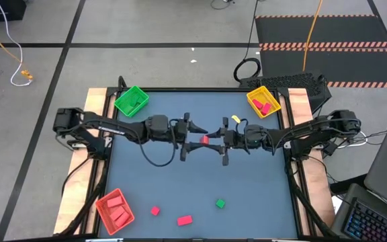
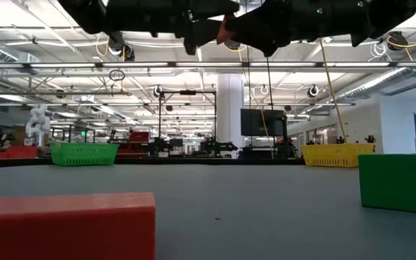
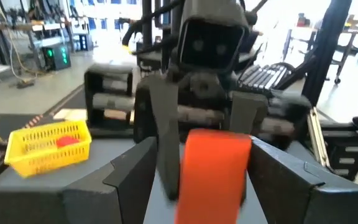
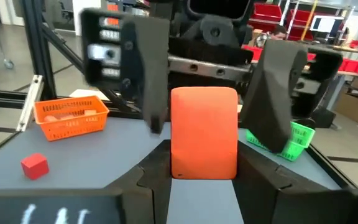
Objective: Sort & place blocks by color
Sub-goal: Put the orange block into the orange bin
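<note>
Left claw (image 1: 192,140) and right claw (image 1: 215,140) meet fingertip-to-fingertip, raised mid-table.

Three trays (image 1: 132,101); four loose blocks (image 1: 184,220); two pincers (image 1: 192,140).

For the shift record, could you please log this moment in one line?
phase: mid-air handover | left gripper: open around red block | right gripper: shut on red block

Red block (image 1: 205,140) aloft mid-table, others in trays, three loose
</note>
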Controlling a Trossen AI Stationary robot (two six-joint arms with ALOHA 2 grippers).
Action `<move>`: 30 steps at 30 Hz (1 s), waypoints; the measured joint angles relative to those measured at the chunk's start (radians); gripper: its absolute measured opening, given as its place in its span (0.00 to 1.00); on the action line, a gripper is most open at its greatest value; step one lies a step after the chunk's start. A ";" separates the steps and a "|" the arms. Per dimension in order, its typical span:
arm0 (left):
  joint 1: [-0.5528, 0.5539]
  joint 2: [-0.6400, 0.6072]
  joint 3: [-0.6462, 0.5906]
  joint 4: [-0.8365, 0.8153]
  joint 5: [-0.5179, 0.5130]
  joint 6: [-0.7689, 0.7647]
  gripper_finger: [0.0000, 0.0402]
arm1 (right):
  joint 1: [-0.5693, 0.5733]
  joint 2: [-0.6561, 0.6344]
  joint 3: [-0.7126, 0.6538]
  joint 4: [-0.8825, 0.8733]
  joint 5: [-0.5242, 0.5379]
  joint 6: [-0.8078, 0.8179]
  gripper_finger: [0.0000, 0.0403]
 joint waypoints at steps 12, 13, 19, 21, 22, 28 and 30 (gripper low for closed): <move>-0.005 0.126 0.103 0.004 -0.029 0.011 0.58 | 0.001 0.002 -0.003 -0.021 0.016 -0.003 0.31; -0.005 0.130 0.105 0.005 -0.036 0.011 0.55 | 0.000 0.002 -0.003 -0.021 0.022 -0.003 0.31; -0.001 0.134 0.107 0.009 -0.109 0.013 0.39 | -0.002 0.002 -0.003 -0.026 0.089 -0.002 0.31; -0.002 0.134 0.107 0.006 -0.111 0.015 0.39 | -0.001 0.001 -0.003 -0.026 0.093 -0.003 0.31; -0.002 0.134 0.107 0.005 -0.110 0.016 0.39 | 0.000 0.000 -0.003 -0.026 0.094 -0.003 0.31; -0.005 0.134 0.108 0.012 -0.071 0.019 0.51 | 0.002 -0.013 -0.002 -0.021 0.077 -0.025 0.31; -0.008 0.134 0.109 0.014 -0.066 0.019 0.60 | 0.003 -0.019 -0.002 -0.018 0.062 -0.031 0.31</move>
